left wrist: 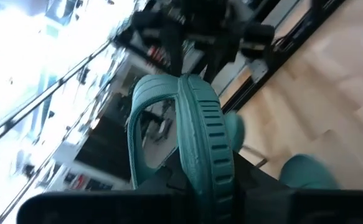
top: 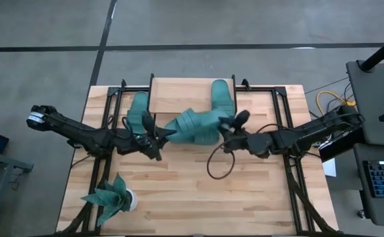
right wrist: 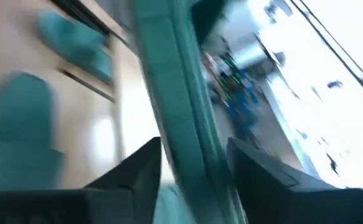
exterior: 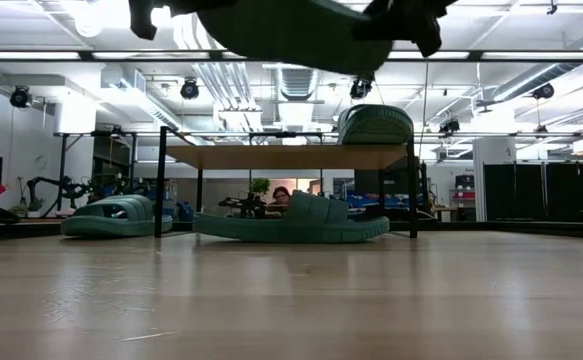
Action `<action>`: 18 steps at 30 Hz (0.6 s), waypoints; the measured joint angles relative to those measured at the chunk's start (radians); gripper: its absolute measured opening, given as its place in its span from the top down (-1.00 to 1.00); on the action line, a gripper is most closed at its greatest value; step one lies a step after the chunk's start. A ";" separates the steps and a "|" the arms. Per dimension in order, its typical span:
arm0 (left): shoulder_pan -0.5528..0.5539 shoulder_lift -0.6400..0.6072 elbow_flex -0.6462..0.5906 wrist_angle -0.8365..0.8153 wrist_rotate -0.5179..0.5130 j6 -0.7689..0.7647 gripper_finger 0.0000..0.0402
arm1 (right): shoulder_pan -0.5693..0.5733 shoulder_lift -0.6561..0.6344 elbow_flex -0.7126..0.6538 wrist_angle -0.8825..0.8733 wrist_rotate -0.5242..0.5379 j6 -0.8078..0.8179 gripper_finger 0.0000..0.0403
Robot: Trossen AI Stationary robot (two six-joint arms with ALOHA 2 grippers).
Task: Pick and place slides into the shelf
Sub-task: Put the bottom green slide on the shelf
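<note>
left claw gripping slide (top: 195,125), blurred

Both arms are dark, nearly black, built of slim jointed segments with bulkier housings at the joints. The left arm (top: 86,131) ends at its outer side in a pale grey-white cap, and a thin dark cable hangs in a loop under the right arm (top: 297,137). In each wrist view the fingers (right wrist: 137,171) show as flat, angular black wedges with matte faces.
</note>
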 joint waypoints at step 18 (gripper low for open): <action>0.058 0.192 0.158 0.034 -0.451 -0.036 0.90 | 0.000 -0.219 0.000 -0.002 0.309 0.282 0.01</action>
